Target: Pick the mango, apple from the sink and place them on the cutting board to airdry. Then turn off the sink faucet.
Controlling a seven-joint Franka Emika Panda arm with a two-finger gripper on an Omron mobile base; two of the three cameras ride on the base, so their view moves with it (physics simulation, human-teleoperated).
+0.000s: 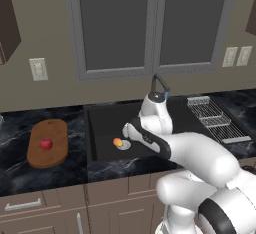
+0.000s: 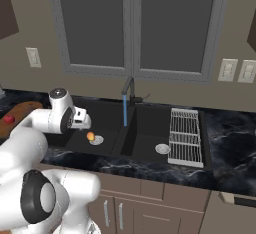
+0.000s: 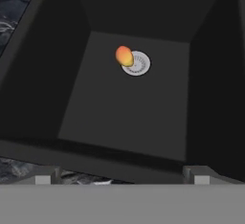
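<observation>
The gripper point(image 3: 122, 177), jaws apart and empty, hung above the near rim of the sink point(image 1: 102, 150). The mango point(image 3: 124, 55) lay at the drain's point(image 3: 138, 63) edge, well clear of the basin walls. The apple point(image 1: 46, 143) sat mid-board on the cutting board point(image 1: 40, 155).

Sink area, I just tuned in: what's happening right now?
The apple already lies on the cutting board. The mango sits in the left basin of the sink, against the drain. The gripper hangs open above that basin, holding nothing. Water runs from the sink faucet.
</observation>
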